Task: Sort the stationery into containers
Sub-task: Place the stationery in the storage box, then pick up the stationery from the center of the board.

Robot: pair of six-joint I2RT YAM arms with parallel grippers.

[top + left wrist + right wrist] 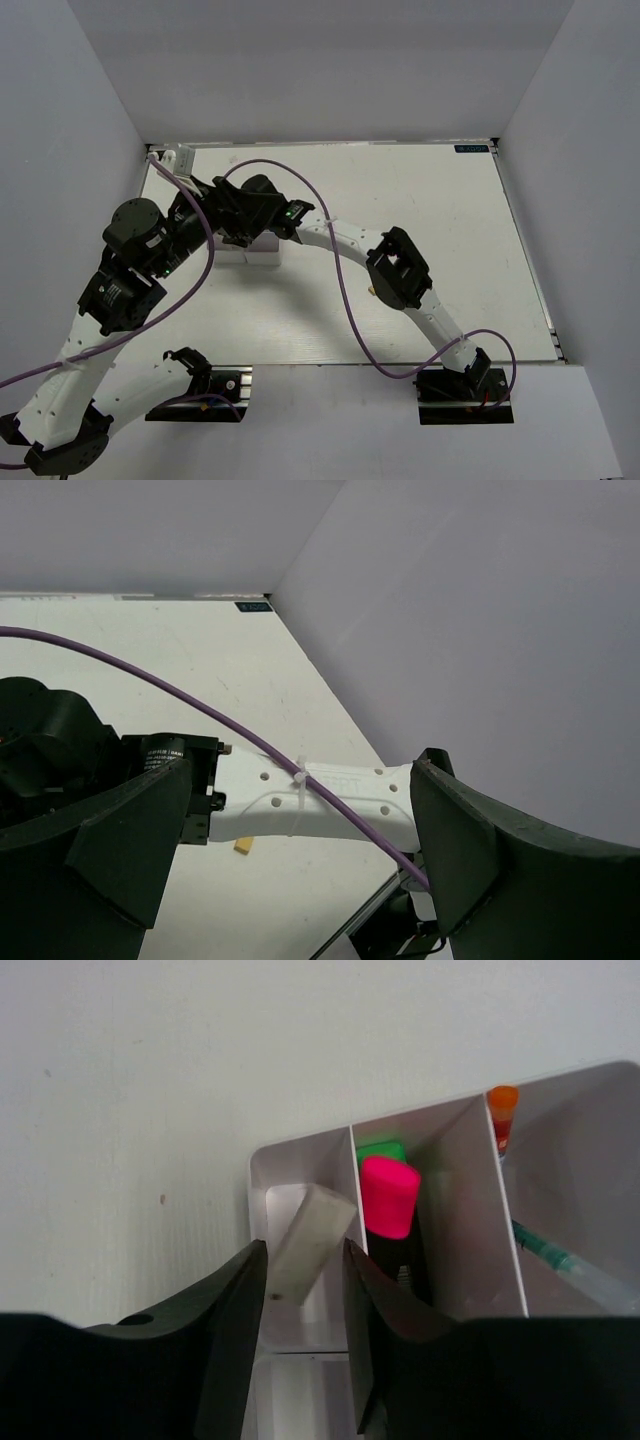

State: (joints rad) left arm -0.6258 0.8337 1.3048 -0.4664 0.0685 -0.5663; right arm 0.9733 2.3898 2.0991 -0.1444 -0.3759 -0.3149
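My right gripper [305, 1260] hangs over the corner compartment of the white organizer box [455, 1230] and is opening around a white eraser [305, 1235], which sits tilted between the fingers. In the neighbouring compartment stand a pink-capped highlighter [388, 1195] and a green-capped one [382, 1150]. An orange-capped item [503, 1108] and a teal pen [545, 1245] lie in compartments further right. My left gripper [305, 770] is open wide and empty, raised above the table. A small tan eraser [243, 845] lies on the table under the right arm's white forearm [330, 805].
In the top view both wrists crowd together over the organizer box [262, 255] at the table's left middle. A purple cable [345, 290] loops across the right arm. Grey walls close in the table [430, 210] on three sides.
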